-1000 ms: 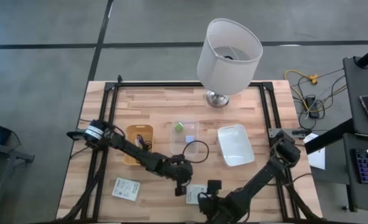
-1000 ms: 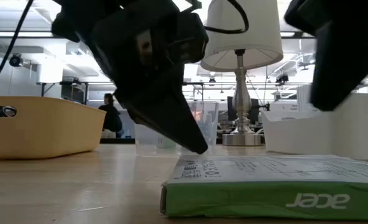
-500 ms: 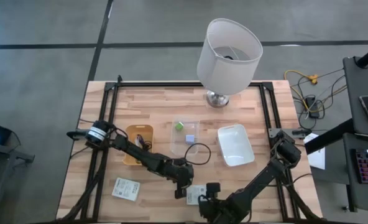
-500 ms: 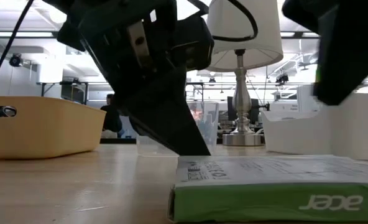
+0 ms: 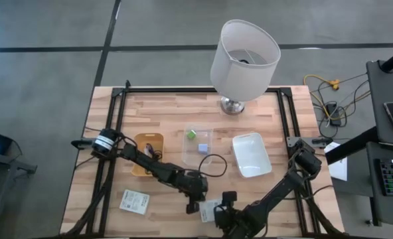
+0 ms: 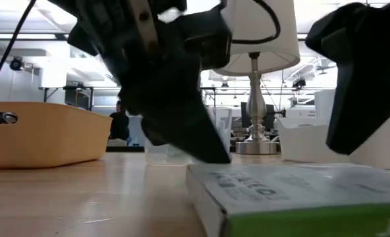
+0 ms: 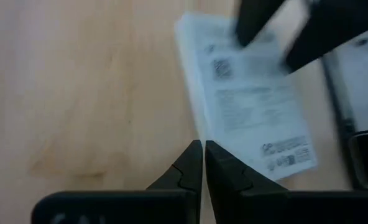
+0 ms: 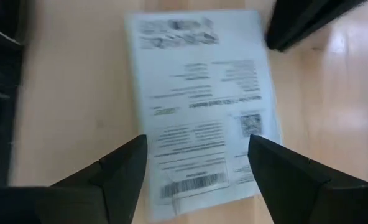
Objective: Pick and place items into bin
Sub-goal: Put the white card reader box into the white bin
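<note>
So both my arms are crowded over the near edge of the wooden surface (image 5: 163,113), around one flat white packet with green print (image 5: 208,206). My left end effector (image 7: 203,163) has its fingers pressed together, nothing between them, tips down at the surface right by the packet's edge. My right end effector (image 8: 196,155) is spread wide, one finger on each side of that packet as the wrist camera looks down on it, but not touching it from what I can see. In the low view the packet (image 6: 300,197) sits flat on the wood with its green side facing the camera. The second white packet (image 5: 135,200) is lying on its own further toward my left side, well apart from the first. Further back there's a yellow bin (image 5: 147,154) with a coiled cable in it, a clear container (image 5: 198,146) holding a tiny green cube (image 5: 191,135) and a grey-blue cube (image 5: 202,149), and a white tray (image 5: 251,155). The big white lamp (image 5: 244,53) stands at the far edge.
</note>
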Controlling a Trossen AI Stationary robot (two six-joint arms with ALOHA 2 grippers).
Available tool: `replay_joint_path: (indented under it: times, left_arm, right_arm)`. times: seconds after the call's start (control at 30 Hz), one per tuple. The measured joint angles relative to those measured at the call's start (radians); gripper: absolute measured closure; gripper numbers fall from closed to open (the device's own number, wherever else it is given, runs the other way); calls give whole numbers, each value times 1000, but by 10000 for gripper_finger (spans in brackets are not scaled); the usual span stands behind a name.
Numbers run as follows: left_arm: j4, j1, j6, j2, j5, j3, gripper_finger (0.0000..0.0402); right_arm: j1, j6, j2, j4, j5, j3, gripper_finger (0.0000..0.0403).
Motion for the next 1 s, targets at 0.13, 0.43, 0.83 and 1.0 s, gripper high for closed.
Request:
replay_joint_path:
  times: [0.13, 0.43, 0.83, 1.0]
  left_arm:
    - [124, 0, -26, -3, 77, 1, 398]
    - [-22, 7, -46, -27, -68, 2, 398]
    - [-44, 3, -49, 25, 31, 11, 398]
    - [-1, 5, -50, 24, 86, 21, 398]
  right_arm:
    - [0, 1, 0, 12, 23, -19, 140]
    - [3, 1, -2, 12, 24, -24, 140]
    - [2, -3, -1, 12, 20, -19, 140]
    - [2, -3, -1, 14, 39, -25, 141]
